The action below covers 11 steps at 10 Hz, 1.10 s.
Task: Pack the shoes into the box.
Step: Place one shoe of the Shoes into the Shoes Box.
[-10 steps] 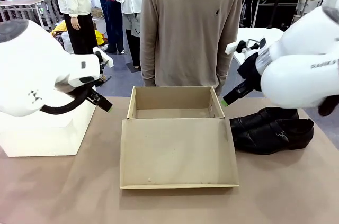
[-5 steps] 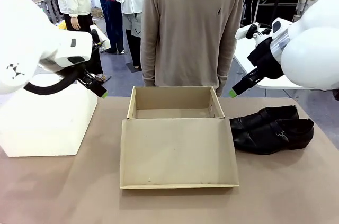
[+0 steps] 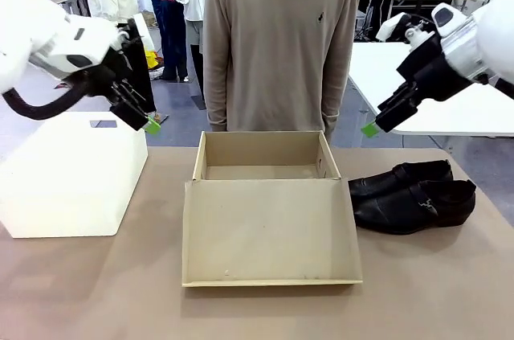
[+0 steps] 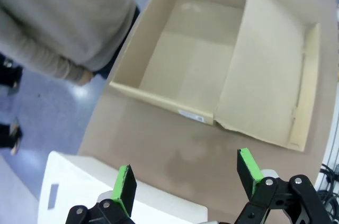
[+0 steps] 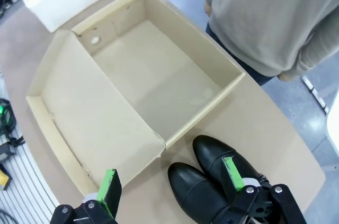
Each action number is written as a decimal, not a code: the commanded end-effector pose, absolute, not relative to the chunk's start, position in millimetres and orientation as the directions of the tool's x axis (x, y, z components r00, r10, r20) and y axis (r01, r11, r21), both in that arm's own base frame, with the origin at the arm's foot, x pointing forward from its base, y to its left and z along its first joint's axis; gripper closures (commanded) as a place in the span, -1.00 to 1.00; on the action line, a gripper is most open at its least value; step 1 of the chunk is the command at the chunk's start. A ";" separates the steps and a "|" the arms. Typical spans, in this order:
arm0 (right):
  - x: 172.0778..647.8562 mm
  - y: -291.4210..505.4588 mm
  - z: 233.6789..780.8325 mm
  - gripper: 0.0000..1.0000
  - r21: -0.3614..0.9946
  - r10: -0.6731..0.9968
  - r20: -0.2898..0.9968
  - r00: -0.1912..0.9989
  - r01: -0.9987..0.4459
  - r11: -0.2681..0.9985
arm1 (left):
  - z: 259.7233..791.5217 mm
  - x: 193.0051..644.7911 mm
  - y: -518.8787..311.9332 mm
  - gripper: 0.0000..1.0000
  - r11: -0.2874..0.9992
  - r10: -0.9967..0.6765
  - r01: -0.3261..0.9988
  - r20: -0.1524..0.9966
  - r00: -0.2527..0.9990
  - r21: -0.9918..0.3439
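Observation:
The tan cardboard box (image 3: pixel 261 165) stands open in the middle of the table, its flap lid (image 3: pixel 269 231) lying flat toward me; its inside looks bare in the left wrist view (image 4: pixel 188 57) and the right wrist view (image 5: pixel 151 70). The two black shoes (image 3: pixel 414 195) lie side by side on the table right of the box, toes toward it, their toes (image 5: pixel 209 173) showing under my right gripper. My left gripper (image 3: pixel 148 124) hangs open high above the white bin, its green pads (image 4: pixel 124 184) wide apart. My right gripper (image 3: pixel 369 129) is open, raised above and behind the shoes.
A white plastic bin (image 3: pixel 68 171) stands at the table's left. A person in a beige sweater (image 3: pixel 277 43) stands right behind the box at the far edge, arms down. A white table (image 3: pixel 438 99) is behind on the right. Bare brown tabletop (image 3: pixel 96 292) lies in front.
Both arms have risen and drawn back from the camera: the left gripper moved up over the bin, the right one up and right. Box and shoes have not moved.

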State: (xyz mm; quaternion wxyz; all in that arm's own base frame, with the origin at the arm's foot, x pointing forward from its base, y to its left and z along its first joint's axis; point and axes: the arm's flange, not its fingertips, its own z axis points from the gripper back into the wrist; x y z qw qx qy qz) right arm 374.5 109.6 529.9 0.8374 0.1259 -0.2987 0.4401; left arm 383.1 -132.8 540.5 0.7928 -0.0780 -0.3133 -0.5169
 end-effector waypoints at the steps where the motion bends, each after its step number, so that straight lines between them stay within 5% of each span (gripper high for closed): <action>1: 379.5 100.9 537.4 -1.00 -0.026 0.663 0.665 0.345 -0.876 0.482 | 544.7 389.9 -112.7 -1.00 0.373 -0.745 0.918 0.634 0.208 0.137; 11: 375.0 96.2 559.1 -1.00 -0.019 0.647 0.721 0.251 -0.925 0.379 | 582.4 380.2 -94.9 -1.00 0.319 -0.681 0.941 0.718 0.144 0.113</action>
